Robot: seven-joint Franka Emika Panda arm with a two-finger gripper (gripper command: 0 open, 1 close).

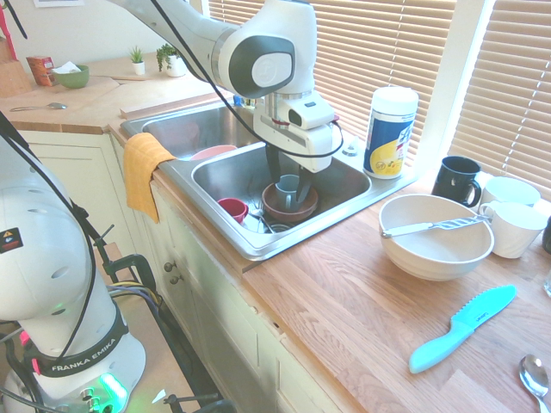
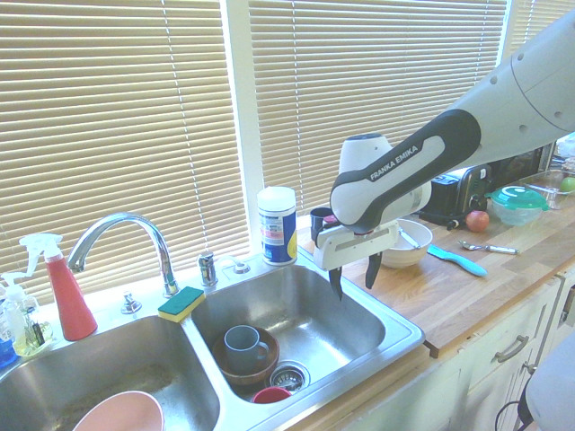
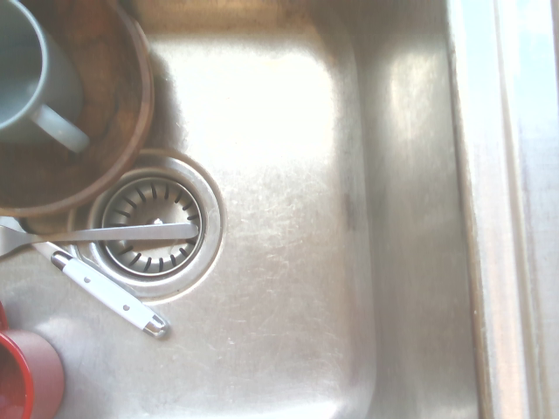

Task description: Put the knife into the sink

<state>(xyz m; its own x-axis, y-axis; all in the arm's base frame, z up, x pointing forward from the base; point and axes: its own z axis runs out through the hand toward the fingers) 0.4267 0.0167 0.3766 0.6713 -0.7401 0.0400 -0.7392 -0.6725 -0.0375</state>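
The knife (image 1: 430, 226), shiny metal with a pale handle, lies across the rim of the cream bowl (image 1: 435, 249) on the wooden counter, right of the sink (image 1: 258, 247). It also shows as a thin sliver on the bowl (image 2: 411, 239) in the second exterior view. My gripper (image 1: 288, 185) hangs open and empty over the sink's right-hand basin (image 2: 353, 287), well away from the knife. The wrist view looks straight down on the basin floor (image 3: 288, 175) and the drain (image 3: 153, 236).
In the basin sit a brown bowl holding a grey mug (image 1: 288, 198), a red cup (image 1: 232, 208) and a white-handled utensil (image 3: 109, 292) by the drain. On the counter lie a teal plastic knife (image 1: 463, 327), a spoon (image 1: 535, 376), mugs (image 1: 456, 179) and a wipes canister (image 1: 389, 133).
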